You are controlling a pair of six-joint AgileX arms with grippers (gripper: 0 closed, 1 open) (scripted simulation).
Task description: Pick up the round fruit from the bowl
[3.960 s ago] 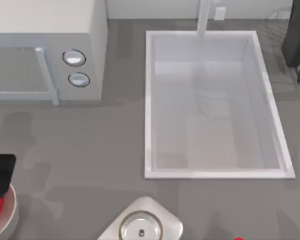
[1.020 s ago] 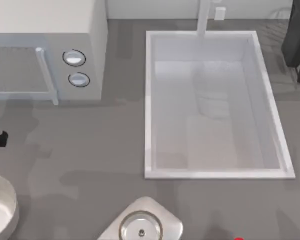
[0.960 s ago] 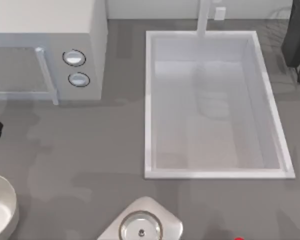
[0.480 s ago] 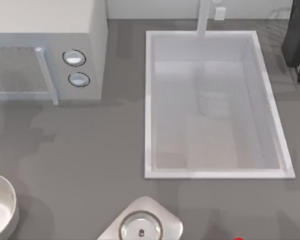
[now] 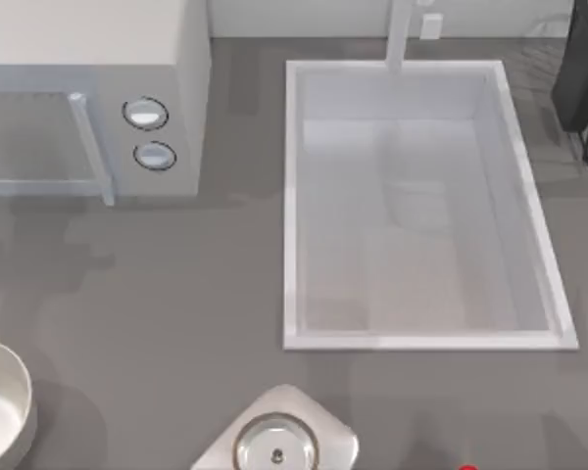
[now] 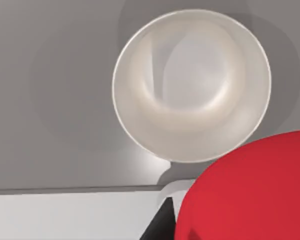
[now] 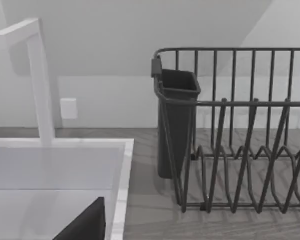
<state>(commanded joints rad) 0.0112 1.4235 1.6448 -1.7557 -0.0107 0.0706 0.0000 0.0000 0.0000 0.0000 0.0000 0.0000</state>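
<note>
Bowl [image 6: 191,85] sits bare on the grey counter [image 5: 176,294], left of the sink [image 5: 416,206]. The round fruit [image 6: 250,192] hangs above the bowl, close under the left wrist camera; finger state cannot be told.

Four seconds ago our left end effector sat over the bowl [image 5: 2,411] at the top view's left edge, with the round fruit [image 6: 250,192] red against the bowl's rim. A second ago the bowl lay empty and the end effector had moved up from it toward the microwave [image 5: 88,98]; it had already left the top view. In the left wrist view the fruit now sits close to the camera, well above the empty bowl.
</note>
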